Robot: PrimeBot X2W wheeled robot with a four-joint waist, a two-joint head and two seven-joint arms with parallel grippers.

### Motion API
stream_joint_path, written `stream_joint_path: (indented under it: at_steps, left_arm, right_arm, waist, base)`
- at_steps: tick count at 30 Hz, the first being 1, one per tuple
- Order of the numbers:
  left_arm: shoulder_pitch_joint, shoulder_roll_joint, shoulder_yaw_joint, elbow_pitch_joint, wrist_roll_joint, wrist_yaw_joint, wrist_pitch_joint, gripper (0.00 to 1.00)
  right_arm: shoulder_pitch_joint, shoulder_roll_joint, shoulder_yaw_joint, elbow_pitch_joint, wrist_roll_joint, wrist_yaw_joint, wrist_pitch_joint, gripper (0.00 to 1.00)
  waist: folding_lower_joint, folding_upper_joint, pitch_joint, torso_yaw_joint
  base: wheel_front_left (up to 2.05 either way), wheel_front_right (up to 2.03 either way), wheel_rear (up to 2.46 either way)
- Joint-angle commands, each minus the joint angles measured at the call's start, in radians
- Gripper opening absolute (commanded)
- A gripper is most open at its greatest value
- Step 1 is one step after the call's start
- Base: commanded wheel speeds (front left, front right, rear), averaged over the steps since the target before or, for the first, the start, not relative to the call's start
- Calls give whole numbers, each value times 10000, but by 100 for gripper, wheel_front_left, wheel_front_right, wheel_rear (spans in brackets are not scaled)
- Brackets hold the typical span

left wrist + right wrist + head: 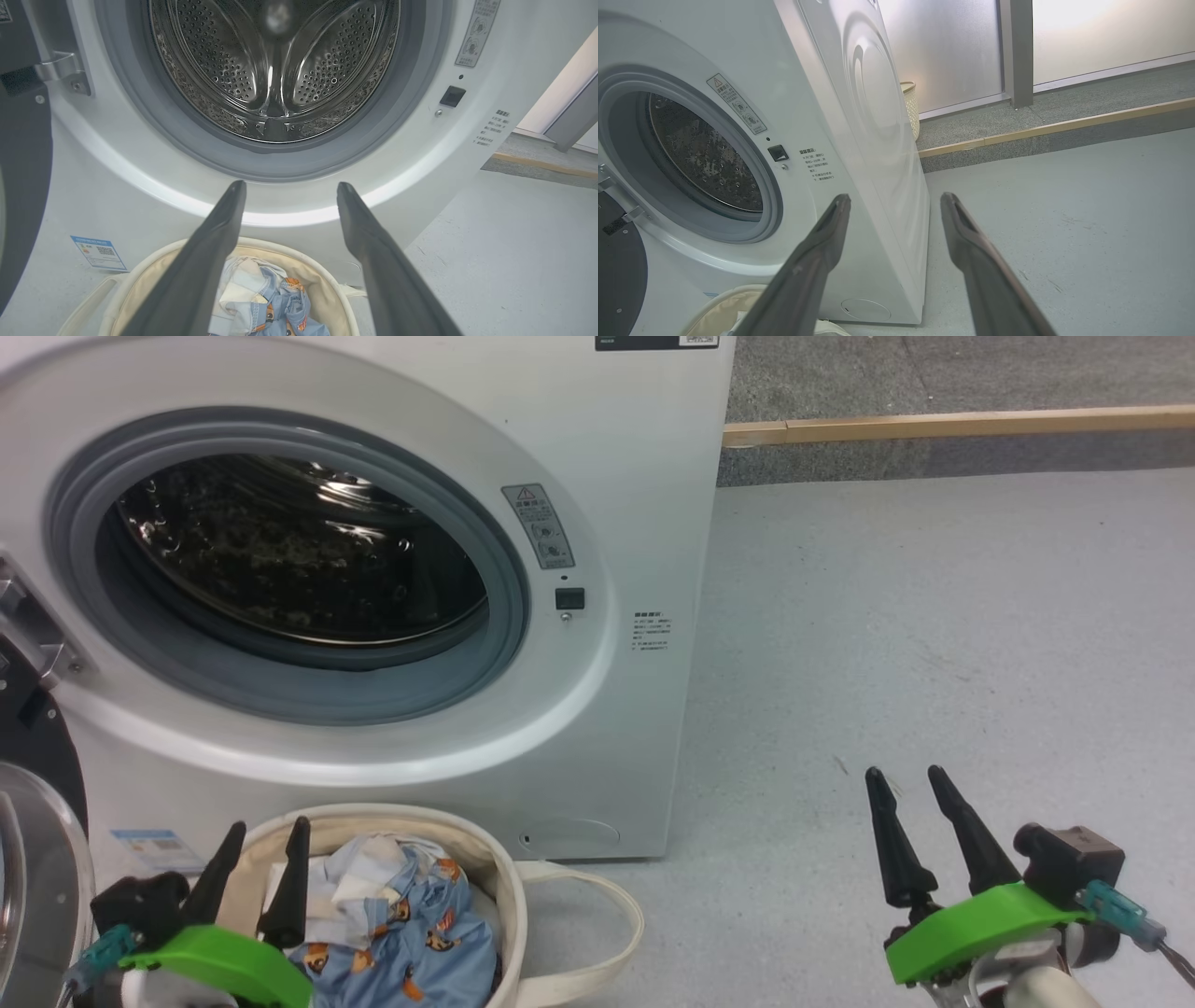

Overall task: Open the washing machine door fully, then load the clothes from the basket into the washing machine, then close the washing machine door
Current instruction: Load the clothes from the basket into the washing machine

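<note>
Your left hand [269,824] hung open and empty, the clothes [401,933] just below it in the basket [373,812]. You needed to dip straight down and pinch deep.

We see the washing machine [644,476] in smooth, faintly glossy white, its drum [224,70] shiny perforated steel — the basket [401,817] soft matt canvas, the clothes [411,933] printed cloth.
</note>
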Motion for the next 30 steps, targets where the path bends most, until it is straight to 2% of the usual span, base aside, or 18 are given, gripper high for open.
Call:
stream_joint_path:
  at_steps: [1,8,18,25,30]
  left_arm:
    - [-499,168,327,7,-86,-64,-119,100]
    - [-819,-71,406,628,-197,-95,-119,100]
    - [-1708,-386,254,2812,-456,-112,-77,100]
    - [-2303,-400,-73,3844,-689,-134,-78,100]
    - [-2866,-353,-652,4493,-817,-137,12,100]
  right_arm:
    - [-412,-29,162,-334,22,8,-128,100]
    - [-442,-57,174,-330,-20,8,-128,100]
    - [-740,-85,156,-509,-198,8,-128,100]
    - [-930,-19,-35,-712,-393,8,-128,100]
    - [-1128,119,-243,-852,-591,8,-128,100]
  waist:
    - [-1,0,32,-27]
    - [-1,0,210,-95]
    - [-1,0,1111,-315]
    - [-1,0,1903,-441]
    - [-1,0,2708,-492]
  base:
    - [0,0,0]
    - [0,0,0]
    - [0,0,0]
    - [0,0,0]
    - [0,0,0]
